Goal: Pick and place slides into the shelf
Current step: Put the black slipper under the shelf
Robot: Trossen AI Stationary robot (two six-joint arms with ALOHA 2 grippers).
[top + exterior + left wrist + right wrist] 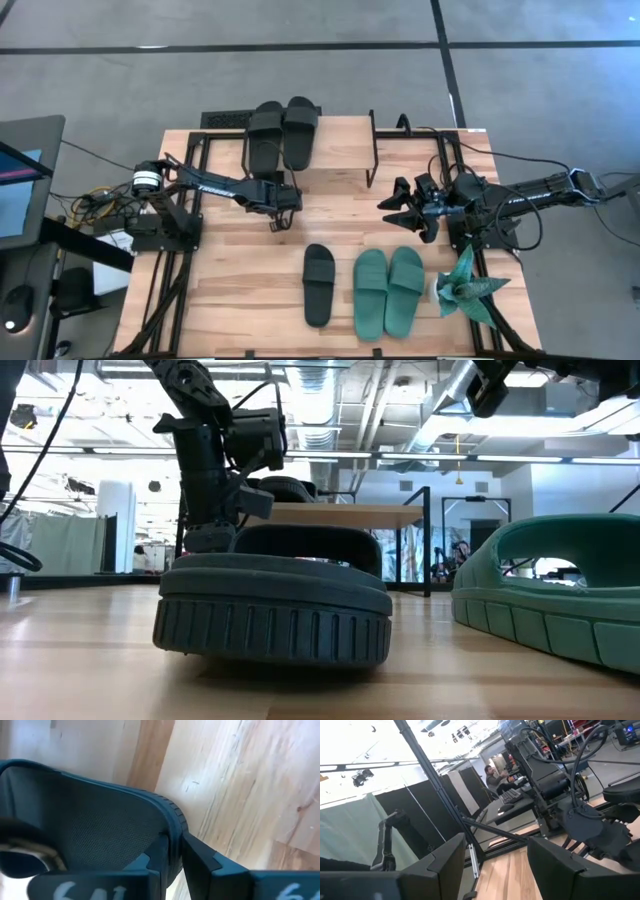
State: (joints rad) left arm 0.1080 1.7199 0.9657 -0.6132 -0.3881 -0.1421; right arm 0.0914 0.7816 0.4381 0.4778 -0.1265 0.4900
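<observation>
Left arm's fingers (pixel 172 855) pinch a black slide's (pixel 90 830) rim by the shelf (pixel 340 150); right fingers (pixel 398 212) hang wide.

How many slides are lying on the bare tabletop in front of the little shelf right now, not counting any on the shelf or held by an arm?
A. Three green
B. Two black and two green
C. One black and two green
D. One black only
C: the high view shows a single black slide lying beside a pair of green slides on the table; the other black ones are up at the shelf.
</observation>
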